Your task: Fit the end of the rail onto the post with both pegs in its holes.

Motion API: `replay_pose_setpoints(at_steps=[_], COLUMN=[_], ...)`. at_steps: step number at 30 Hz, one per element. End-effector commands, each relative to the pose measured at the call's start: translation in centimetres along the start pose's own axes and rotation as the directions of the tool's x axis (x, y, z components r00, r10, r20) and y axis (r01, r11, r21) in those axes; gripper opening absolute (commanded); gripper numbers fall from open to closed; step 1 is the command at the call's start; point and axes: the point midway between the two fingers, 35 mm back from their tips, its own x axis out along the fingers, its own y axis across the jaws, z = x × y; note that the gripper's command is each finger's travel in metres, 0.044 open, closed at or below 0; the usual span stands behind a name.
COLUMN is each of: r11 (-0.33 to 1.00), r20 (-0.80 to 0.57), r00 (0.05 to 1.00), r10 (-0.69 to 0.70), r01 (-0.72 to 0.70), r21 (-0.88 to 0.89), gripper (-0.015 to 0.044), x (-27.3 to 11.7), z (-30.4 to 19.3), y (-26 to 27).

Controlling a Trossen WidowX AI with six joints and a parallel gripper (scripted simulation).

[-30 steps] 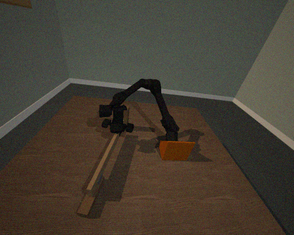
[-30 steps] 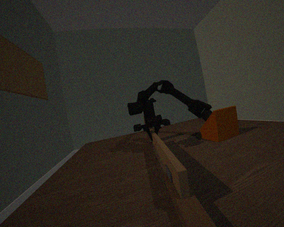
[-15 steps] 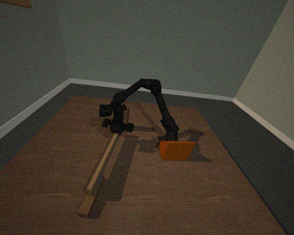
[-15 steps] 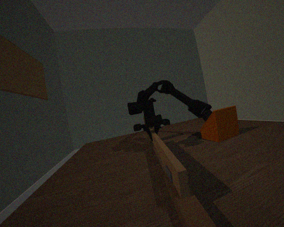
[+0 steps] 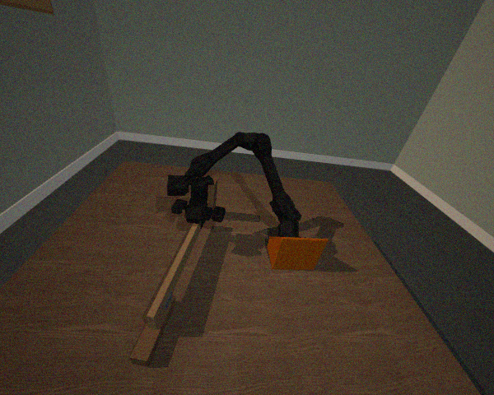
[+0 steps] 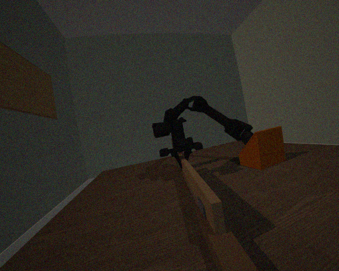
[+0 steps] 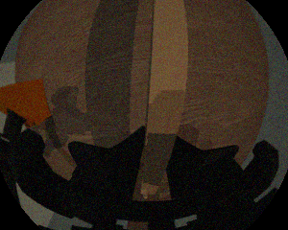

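While it points down at the counter [image 5: 281, 322], the one black gripper [image 5: 201, 220] is pinching the near end of the one long wooden rail [image 5: 173, 271]. Its two fingers squeeze the sides of the rail, as the wrist view shows. That end is lifted a little off the counter. From there, the rail runs straight away from the gripper to one low wooden block [image 5: 145, 345] at its far end. That far end rests on top of the block. One thin wooden post [image 5: 214, 193] stands just behind the gripper, partly hidden by it. Its pegs are too dark and small to count. One orange box [image 5: 295, 253] sits by the foot of the one arm [image 5: 264, 157], well apart from the rail.
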Motion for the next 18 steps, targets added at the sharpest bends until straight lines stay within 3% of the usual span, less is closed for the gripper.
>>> replay_pose_setpoints(at_steps=[1, 18], r11=[1.0, 1.0], r20=[-0.002, -0.003], r00=[1.0, 1.0], r10=[-0.002, -0.002], r01=[0.002, 0.002], r21=[-0.002, -0.002], gripper=[0.0, 0.0], x=[0.0, -0.14], z=[-0.18, -0.7], y=[-0.03, -0.03])
